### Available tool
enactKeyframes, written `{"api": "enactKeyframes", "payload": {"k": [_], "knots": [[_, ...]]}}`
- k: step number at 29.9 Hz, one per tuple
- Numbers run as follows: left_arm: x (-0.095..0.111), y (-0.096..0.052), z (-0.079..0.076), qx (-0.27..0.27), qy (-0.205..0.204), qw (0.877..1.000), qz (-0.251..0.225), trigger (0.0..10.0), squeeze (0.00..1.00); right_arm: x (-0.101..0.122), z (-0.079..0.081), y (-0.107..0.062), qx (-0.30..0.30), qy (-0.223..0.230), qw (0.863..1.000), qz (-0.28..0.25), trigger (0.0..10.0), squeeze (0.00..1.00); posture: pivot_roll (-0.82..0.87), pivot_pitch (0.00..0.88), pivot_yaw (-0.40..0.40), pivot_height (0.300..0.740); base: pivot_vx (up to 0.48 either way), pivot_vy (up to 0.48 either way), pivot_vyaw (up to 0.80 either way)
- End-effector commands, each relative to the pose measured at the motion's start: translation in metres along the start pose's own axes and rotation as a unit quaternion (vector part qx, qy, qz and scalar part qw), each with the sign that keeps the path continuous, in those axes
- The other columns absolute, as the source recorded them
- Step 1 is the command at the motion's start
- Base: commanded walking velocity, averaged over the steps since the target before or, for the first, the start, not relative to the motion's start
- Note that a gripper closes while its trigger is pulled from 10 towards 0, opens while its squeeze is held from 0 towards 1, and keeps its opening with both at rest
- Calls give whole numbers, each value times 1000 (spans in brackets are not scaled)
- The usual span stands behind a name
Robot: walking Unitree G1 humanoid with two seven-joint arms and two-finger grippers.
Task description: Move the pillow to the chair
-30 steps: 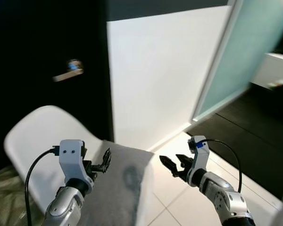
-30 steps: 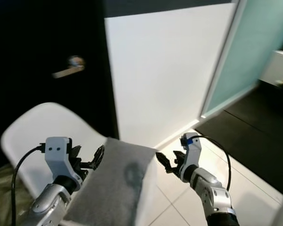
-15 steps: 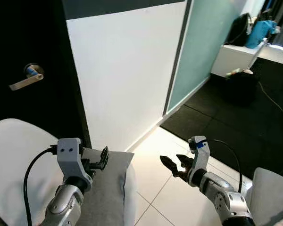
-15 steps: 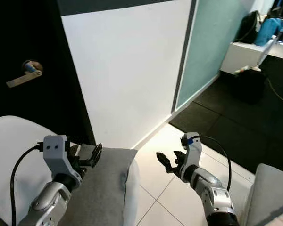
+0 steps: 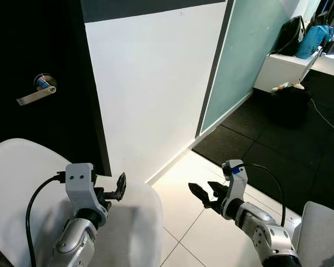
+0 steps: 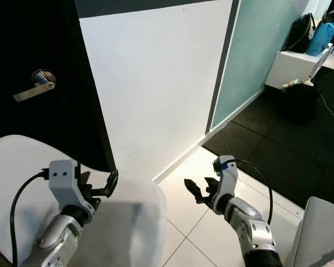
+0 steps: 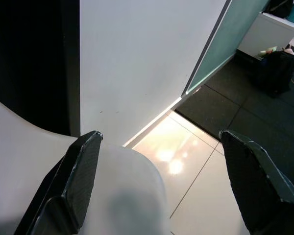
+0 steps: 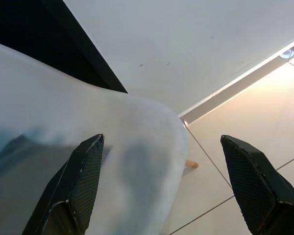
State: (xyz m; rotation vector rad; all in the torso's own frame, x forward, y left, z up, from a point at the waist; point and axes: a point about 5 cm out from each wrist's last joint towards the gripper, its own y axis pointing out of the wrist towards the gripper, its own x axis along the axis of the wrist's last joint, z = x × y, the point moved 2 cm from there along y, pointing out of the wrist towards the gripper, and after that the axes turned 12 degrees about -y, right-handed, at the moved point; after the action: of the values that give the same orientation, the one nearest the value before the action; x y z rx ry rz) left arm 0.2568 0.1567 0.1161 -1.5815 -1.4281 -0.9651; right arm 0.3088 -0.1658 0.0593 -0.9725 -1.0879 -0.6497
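pillow cannot be made out on the white chair [image 5: 22,183] at near left; left gripper [image 5: 118,188] hovers spread and empty above its seat, right gripper [image 5: 203,194] spread over the floor tiles [image 5: 178,189], likely readied for carrying

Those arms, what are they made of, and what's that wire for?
Both arms are silver metal ending in a gripper of two black fingers. The left gripper sits under a pale grey box with two small holes; the right gripper has a white wrist block with a blue mark. A black cable loops from each wrist; its purpose isn't visible.
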Motion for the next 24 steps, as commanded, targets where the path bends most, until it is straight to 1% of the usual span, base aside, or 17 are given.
{"api": "enactKeyframes", "payload": {"k": [1, 6, 9, 12, 14, 17, 18, 22, 24], "knots": [[-7, -2, 6, 14, 5, 1000, 18, 10000, 0, -1, -1, 0, 0, 2, 1000, 4, 10000, 0, -176, 0, -45, 737, 0, 0, 0], [-9, -3, 12, 30, 10, 999, 22, 10000, 0, -3, 1, 1, 4, -13, 1000, 16, 10000, 0, -175, 0, -44, 737, 0, 0, -690], [-14, -6, 21, 53, 19, 998, 34, 10000, 0, -3, 1, 1, 5, -13, 1000, 18, 10000, 0, -176, 0, -44, 737, 0, 0, -744], [-18, -10, 24, 63, 17, 997, 41, 10000, 0, -4, 2, 1, 6, -14, 1000, 20, 10000, 0, -174, 0, -44, 737, 0, 0, -740], [-22, -15, 24, 64, 17, 997, 49, 10000, 0, -4, 2, 1, 9, -15, 1000, 22, 10000, 0, -170, 0, -44, 737, 0, 0, -734], [-25, -17, 22, 64, 22, 996, 55, 10000, 0, -5, 3, 1, 12, -17, 999, 24, 10000, 0, -168, 0, -44, 737, 0, 0, -733], [-24, -18, 22, 60, 17, 997, 54, 10000, 0, -5, 3, 1, 13, -18, 999, 25, 10000, 0, -168, 0, -44, 737, 0, 0, -731], [-24, -18, 21, 56, 13, 997, 54, 10000, 0, -5, 3, 1, 13, -19, 999, 26, 10000, 0, -167, 0, -49, 737, 0, 0, -733], [-25, -18, 18, 46, 15, 997, 57, 10000, 0, -6, 3, 1, 14, -20, 999, 28, 10000, 0, -168, 0, -50, 737, 0, 0, -719]]}}
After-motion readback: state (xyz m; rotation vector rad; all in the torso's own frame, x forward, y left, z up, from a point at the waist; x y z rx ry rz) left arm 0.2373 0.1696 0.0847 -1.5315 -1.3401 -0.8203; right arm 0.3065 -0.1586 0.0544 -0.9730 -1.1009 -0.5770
